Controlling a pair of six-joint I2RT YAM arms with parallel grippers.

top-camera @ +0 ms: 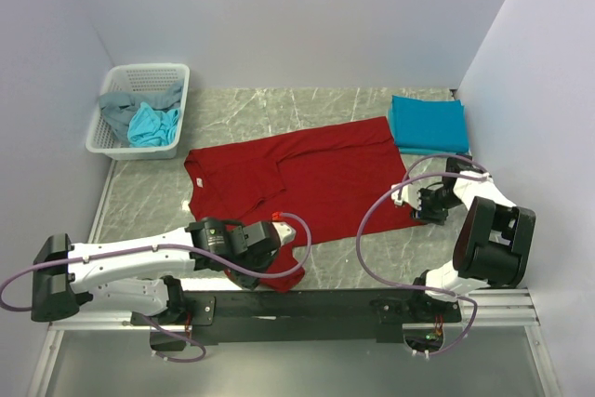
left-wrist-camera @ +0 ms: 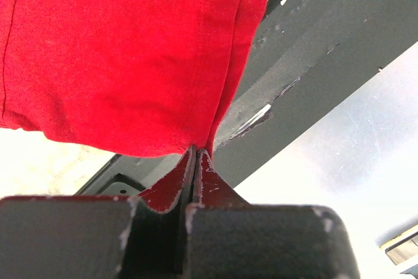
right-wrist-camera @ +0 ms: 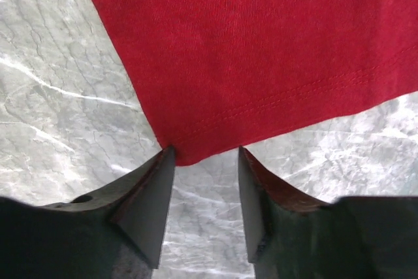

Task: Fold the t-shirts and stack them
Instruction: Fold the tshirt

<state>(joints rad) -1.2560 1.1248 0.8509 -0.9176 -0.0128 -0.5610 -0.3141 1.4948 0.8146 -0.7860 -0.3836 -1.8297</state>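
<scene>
A dark red t-shirt [top-camera: 316,183] lies spread on the marble table, its left part folded over. My left gripper [top-camera: 275,241] is shut on the shirt's near edge [left-wrist-camera: 130,63] and the cloth hangs from the closed jaws by the black rail. My right gripper [top-camera: 418,209] is open just above the table, and the shirt's hemmed corner [right-wrist-camera: 189,151] lies right at its fingertips, between the jaws. A folded teal-blue t-shirt [top-camera: 428,124] lies at the back right. Grey [top-camera: 116,107] and light turquoise [top-camera: 152,125] shirts lie crumpled in the basket.
A white mesh basket [top-camera: 172,81] stands at the back left. A black mounting rail [top-camera: 307,302] runs along the near edge, with cables looping from both arms. Walls close in at the left, back and right.
</scene>
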